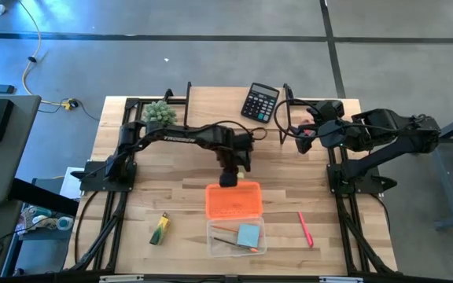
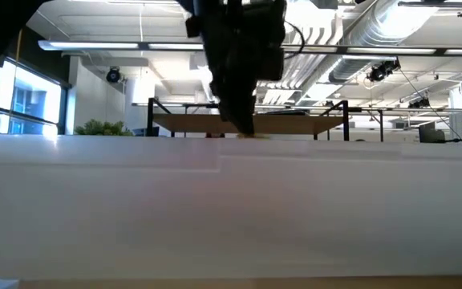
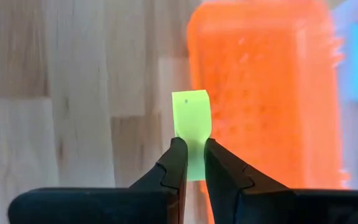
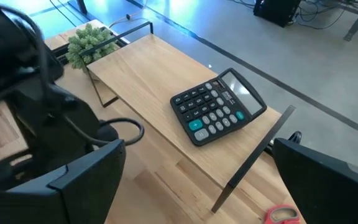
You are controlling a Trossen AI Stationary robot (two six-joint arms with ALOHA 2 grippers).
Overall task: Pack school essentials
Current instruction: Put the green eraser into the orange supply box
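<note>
My left gripper (image 1: 228, 179) (image 3: 191, 144) hovers at the far edge of the orange lid (image 1: 233, 200) (image 3: 260, 93), shut on a small yellow-green piece (image 3: 190, 112). Nearer lies a clear box (image 1: 215, 245) holding the light-blue note pad (image 1: 248, 234) and thin pencils (image 1: 225, 240). The pink pen (image 1: 305, 229) lies on the table right of the box. The green-yellow marker (image 1: 159, 229) lies on the table left of it. My right gripper (image 1: 305, 130) (image 4: 191, 180) waits open at the far right, beside the red-handled scissors (image 4: 283, 214). My left gripper pinches the yellow-green piece by its near end (image 3: 191, 134) between its two fingers (image 3: 178, 155). The rest of the piece sticks out beyond the fingertips, beside the orange lid. Whether the piece touches the table, I cannot tell.
A black calculator (image 1: 259, 102) (image 4: 216, 112) sits on the raised shelf at the far edge, and a spiky green plant stands on the table left of the shelf. Black frame rails (image 1: 108, 212) run down both sides of the table. In the low view a white wall (image 2: 231, 209) hides the tabletop.
</note>
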